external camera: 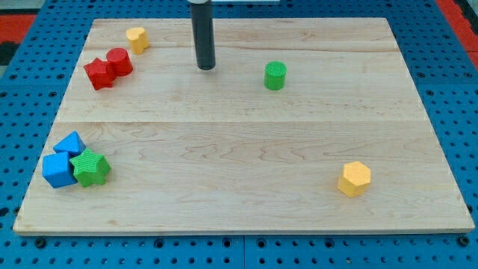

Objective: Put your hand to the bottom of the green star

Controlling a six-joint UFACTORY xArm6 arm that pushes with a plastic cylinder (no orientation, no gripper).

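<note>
The green star [91, 167] lies near the view's lower left corner of the wooden board [246, 142], touching a blue cube [58, 170] on its left and a blue triangular block [71, 143] above it. My tip [206, 68] is near the view's top centre, far up and to the right of the green star. It touches no block.
A green cylinder [275, 75] stands right of my tip. A red star [99, 73] and a red cylinder [119, 61] touch at the upper left, with a small yellow block [137, 38] above them. A yellow hexagon [354, 178] sits at the lower right.
</note>
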